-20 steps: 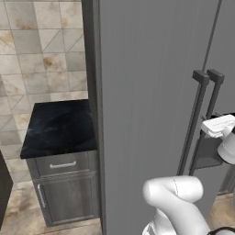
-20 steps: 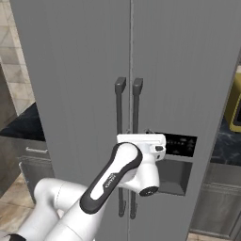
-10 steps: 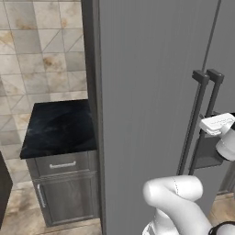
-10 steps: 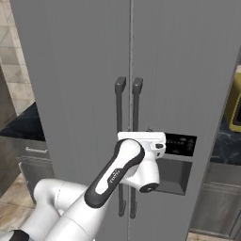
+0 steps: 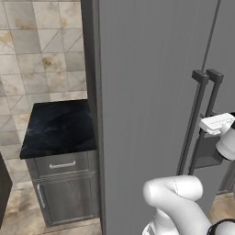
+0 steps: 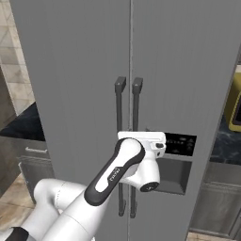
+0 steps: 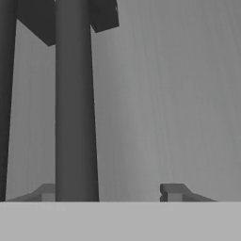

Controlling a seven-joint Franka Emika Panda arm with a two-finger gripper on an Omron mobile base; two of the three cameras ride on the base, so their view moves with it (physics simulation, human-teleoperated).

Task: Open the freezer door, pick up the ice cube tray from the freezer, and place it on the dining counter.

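Brushed matt metal freezer door [image 5: 147,92], dark handle [image 7: 75,103] (smooth), glossy marble cabinet top [image 5: 57,126]

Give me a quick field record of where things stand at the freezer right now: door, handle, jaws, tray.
freezer door: shut, flush with the door beside it
handle: dark vertical bar, between the jaws, close against one finger
gripper: at the handle, jaws apart with a gap to the other finger; no firm grip visible
ice cube tray: hidden, door not yet opened
small black-topped cabinet: beside the freezer, drawer shut
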